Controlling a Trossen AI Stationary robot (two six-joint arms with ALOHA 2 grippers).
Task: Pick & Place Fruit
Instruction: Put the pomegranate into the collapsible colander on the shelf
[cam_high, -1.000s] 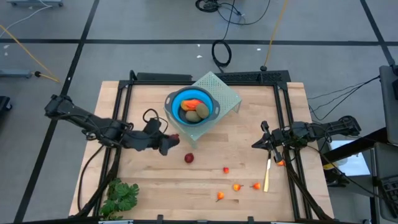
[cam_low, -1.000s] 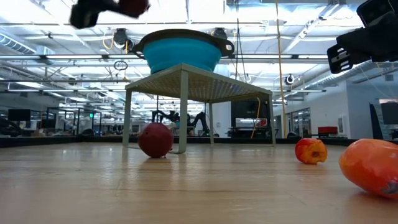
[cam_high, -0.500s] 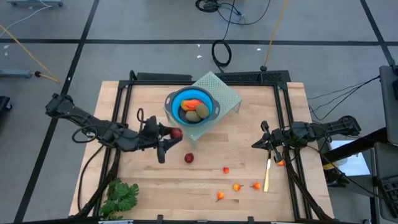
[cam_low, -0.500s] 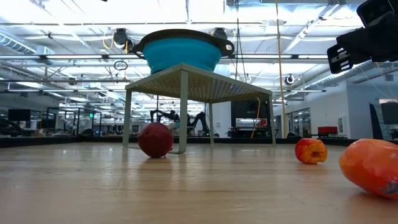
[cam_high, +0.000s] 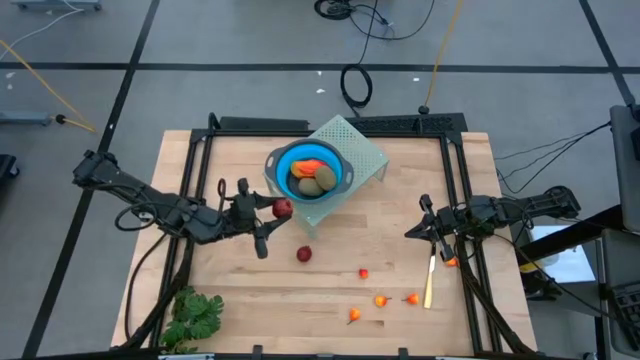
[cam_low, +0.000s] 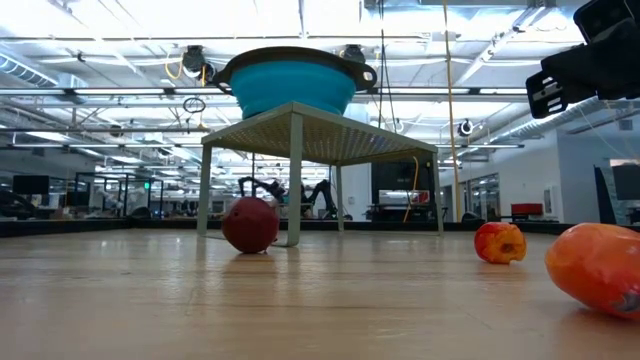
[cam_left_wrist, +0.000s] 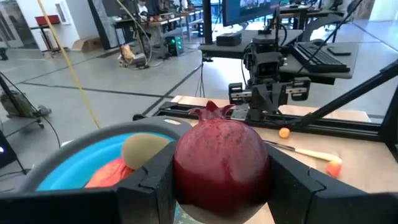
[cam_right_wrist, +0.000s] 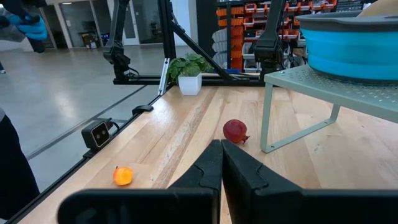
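My left gripper (cam_high: 276, 211) hangs above the table just left of the blue bowl (cam_high: 310, 172), shut on a dark-red ball (cam_left_wrist: 221, 158). The bowl sits on a pale green perforated stand (cam_high: 362, 150) and holds olive-brown ovals (cam_high: 314, 183) and a red-orange piece (cam_high: 308, 167). A second dark-red ball (cam_high: 303, 254) rests on the wood. Several tiny orange-red pieces (cam_high: 381, 299) lie near the front edge. At the right edge my right gripper (cam_high: 424, 226) is shut on nothing. My left gripper pinches the dark-red ball by two opposite sides (cam_left_wrist: 180, 168) between its two fingers (cam_left_wrist: 152, 183). The fingers come about level from the table's left. The ball is lifted clear of the table, its little crown (cam_left_wrist: 211, 112) up, beside the bowl's rim (cam_left_wrist: 74, 146).
A thin yellow stick (cam_high: 429, 280) lies near the right gripper. A leafy green bunch (cam_high: 195, 315) sits at the front left corner. Black rails (cam_high: 200, 160) frame the wooden table. Bare wood lies between the stand and the loose pieces.
My left gripper has risen and moved a little toward the bowl, rolling about its own axis while staying shut on the dark-red ball. The ball has gone up with it and has left the top of the low view.
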